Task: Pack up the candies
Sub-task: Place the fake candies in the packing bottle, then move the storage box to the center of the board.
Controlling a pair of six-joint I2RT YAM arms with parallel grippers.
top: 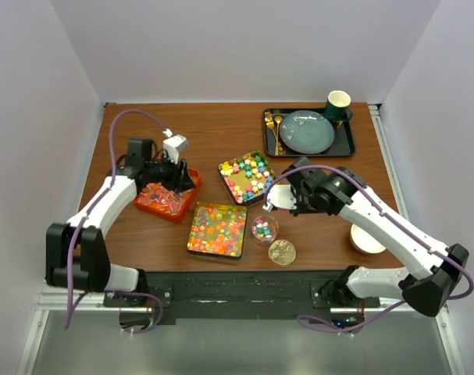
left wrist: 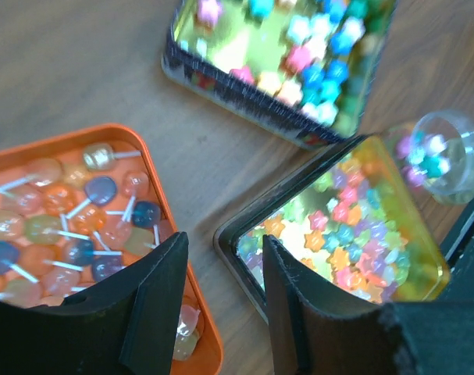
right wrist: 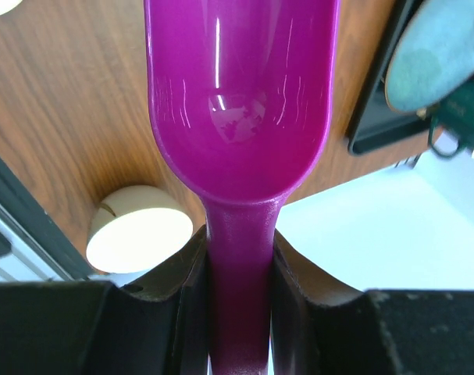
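Pastel star candies [top: 247,176] fill an open square tin [left wrist: 244,94] at the table's middle. A second tin [top: 218,230] in front of it holds orange, yellow and green candies [left wrist: 354,234]. A small clear cup [top: 264,229] with a few candies [left wrist: 424,152] stands between the tins and my right arm. My right gripper [right wrist: 239,258] is shut on the handle of a magenta scoop [right wrist: 240,101], whose bowl is empty, high above the table behind the cup [top: 276,205]. My left gripper [left wrist: 225,273] hangs open and empty over the gap between an orange tray and the second tin.
An orange tray [top: 188,209] of lollipops [left wrist: 73,226] lies under my left gripper [top: 176,181]. A round lid [top: 282,251] rests near the front edge. A white bowl [top: 367,238] sits at the right. A black tray [top: 350,144] with plate, cup and cutlery is at the back right.
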